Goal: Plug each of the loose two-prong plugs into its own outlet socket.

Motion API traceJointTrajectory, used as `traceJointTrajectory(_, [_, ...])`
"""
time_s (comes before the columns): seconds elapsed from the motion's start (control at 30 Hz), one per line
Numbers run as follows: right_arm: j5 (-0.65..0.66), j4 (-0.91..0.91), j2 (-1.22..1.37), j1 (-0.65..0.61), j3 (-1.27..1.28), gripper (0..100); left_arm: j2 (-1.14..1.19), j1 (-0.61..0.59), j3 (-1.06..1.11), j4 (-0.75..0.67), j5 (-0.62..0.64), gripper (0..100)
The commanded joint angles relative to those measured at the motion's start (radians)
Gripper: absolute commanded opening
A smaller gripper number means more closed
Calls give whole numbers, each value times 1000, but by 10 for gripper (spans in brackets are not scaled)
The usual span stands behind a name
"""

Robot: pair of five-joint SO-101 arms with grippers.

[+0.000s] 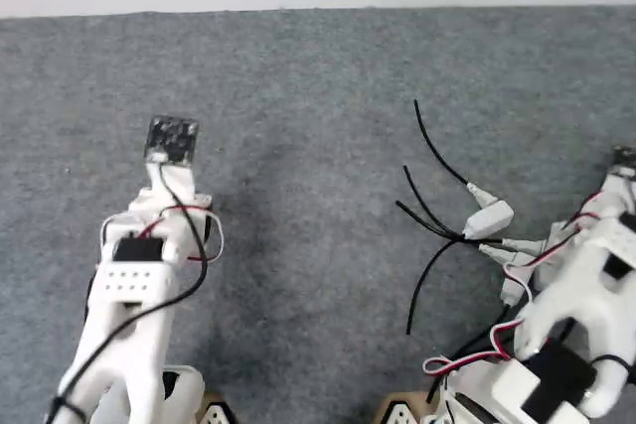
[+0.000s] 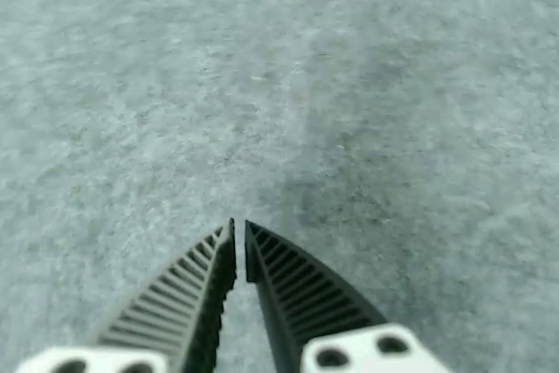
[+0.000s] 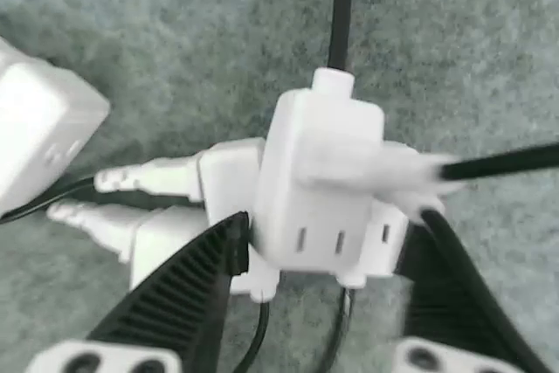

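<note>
Several white two-prong plugs and outlet blocks lie tangled at the right of the grey mat (image 1: 298, 96), each with a thin black cable (image 1: 437, 151). One plug (image 1: 492, 217) lies at the top of the cluster. In the right wrist view a white outlet block (image 3: 323, 172) shows two slots, and a white plug (image 3: 376, 163) with a black cable lies across it. My right gripper (image 3: 332, 226) is open, one finger on either side of this block and close to it. My left gripper (image 2: 239, 230) hovers shut over bare mat at the left, holding nothing.
Another white block (image 3: 39, 133) lies beside the straddled one, with slim white plug ends (image 3: 144, 176) between them. The left arm (image 1: 139, 275) and right arm (image 1: 586, 295) rise from the mat's near edge. A pale wall borders the far side.
</note>
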Motion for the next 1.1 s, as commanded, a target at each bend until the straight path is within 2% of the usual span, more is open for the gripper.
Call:
traceJointTrajectory(0.0, [-38,220,-45,-13,-176,307,-209,-14,119,-124,-23,13])
traceJointTrajectory(0.07, [-44,354,-88,-36,-222,237,-301,-18,153,-104,-21,13])
traceJointTrajectory(0.2, [-51,489,-214,-99,-212,8,-365,-77,165,-38,-17,13])
traceJointTrajectory(0.4, [-103,398,-529,-177,57,43,-414,-203,193,-34,-15,13])
traceJointTrajectory(0.57, [-101,219,-805,-269,367,45,-583,-224,295,0,-14,13])
traceJointTrajectory(0.7, [-49,41,-978,-357,624,45,-815,-216,386,118,-14,13])
traceJointTrajectory(0.9, [-144,-13,-1188,-507,832,45,-1201,-224,489,430,-14,13])
traceJointTrajectory(0.97, [-169,-7,-1247,-573,890,45,-1186,-218,475,496,-15,13])
traceJointTrajectory(1.07, [-172,-7,-1325,-651,985,43,-1142,-226,466,512,-15,13])
